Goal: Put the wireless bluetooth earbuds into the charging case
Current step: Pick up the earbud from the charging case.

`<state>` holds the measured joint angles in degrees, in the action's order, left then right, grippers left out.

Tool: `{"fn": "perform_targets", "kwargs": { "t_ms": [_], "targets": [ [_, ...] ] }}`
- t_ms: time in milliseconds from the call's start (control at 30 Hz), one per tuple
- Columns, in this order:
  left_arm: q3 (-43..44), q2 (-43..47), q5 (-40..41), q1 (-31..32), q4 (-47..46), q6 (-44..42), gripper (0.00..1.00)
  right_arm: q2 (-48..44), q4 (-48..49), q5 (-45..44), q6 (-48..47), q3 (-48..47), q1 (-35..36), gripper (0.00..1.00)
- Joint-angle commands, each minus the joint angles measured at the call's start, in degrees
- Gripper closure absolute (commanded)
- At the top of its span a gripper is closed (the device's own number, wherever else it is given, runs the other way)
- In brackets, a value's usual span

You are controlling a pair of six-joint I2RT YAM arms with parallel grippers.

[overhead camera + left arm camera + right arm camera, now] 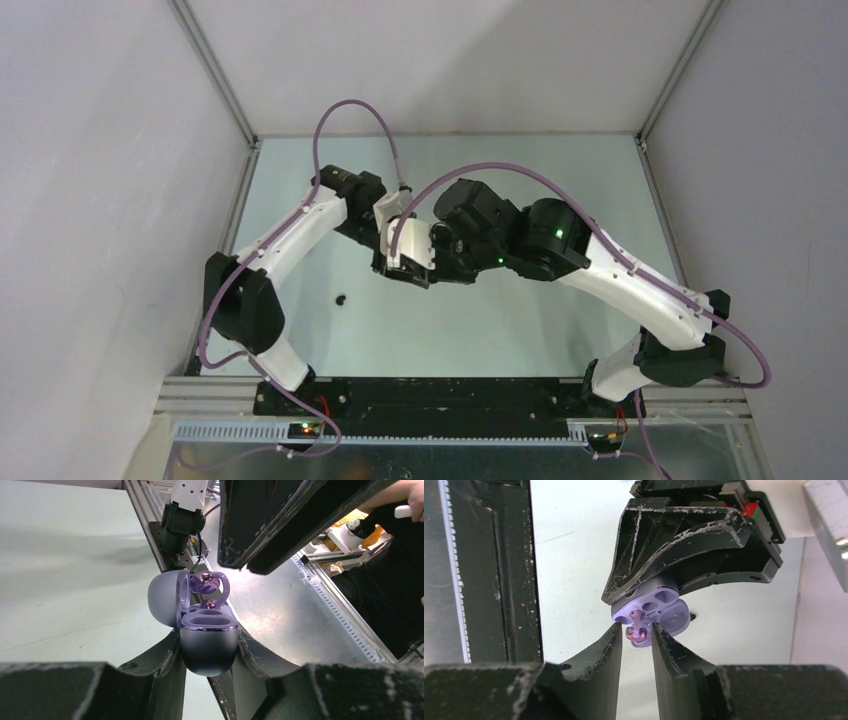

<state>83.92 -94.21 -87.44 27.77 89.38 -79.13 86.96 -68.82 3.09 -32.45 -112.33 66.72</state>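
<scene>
left jaws clamp open lilac case [208,647] | lilac earbud [636,632] between right jaws

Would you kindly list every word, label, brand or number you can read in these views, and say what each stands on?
No text can be read in any view.
The charging case, held in the left claw: plain shell, no brand visible.
The lilac earbud: no marking visible.
The red tab on the left claw's body: too small to show lettering.
</scene>
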Motion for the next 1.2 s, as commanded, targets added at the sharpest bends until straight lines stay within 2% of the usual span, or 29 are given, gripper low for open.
{"fn": "perform_targets", "kwargs": {
  "t_ms": [0, 200, 467, 700, 967, 1167],
  "targets": [
    [0.37, -0.17, -3.18, -0.68, 2.42, -1.91, 1.0, 0.63, 2.54, -6.85, 0.88, 1.8, 1.29, 0.68],
    [0.24, -0.13, -3.18, -0.7, 2.42, -2.07, 1.0, 1.9, 4.7, -11.87, 0.15, 3.17, 2.61, 0.68],
    [-0.05, -0.19, -3.18, -0.86, 2.45, -2.44, 1.0, 1.46, 4.73, -12.7, -0.32, 3.79, 3.08, 0.79],
    [-0.06, -0.37, -3.18, -1.03, 2.46, -2.54, 1.0, 0.54, 3.41, -10.75, -0.43, 3.82, 3.15, 0.99],
    [-0.45, 0.42, -3.26, -1.5, 2.33, -2.63, 1.0, -0.37, 2.57, -6.46, 1.17, 1.18, 1.65, 1.0],
    [-0.88, 2.9, -3.35, -3.0, 2.32, -3.37, 1.0, -2.42, 4.27, 3.58, 4.85, -1.04, -3.52, 1.0]
  ]
}}
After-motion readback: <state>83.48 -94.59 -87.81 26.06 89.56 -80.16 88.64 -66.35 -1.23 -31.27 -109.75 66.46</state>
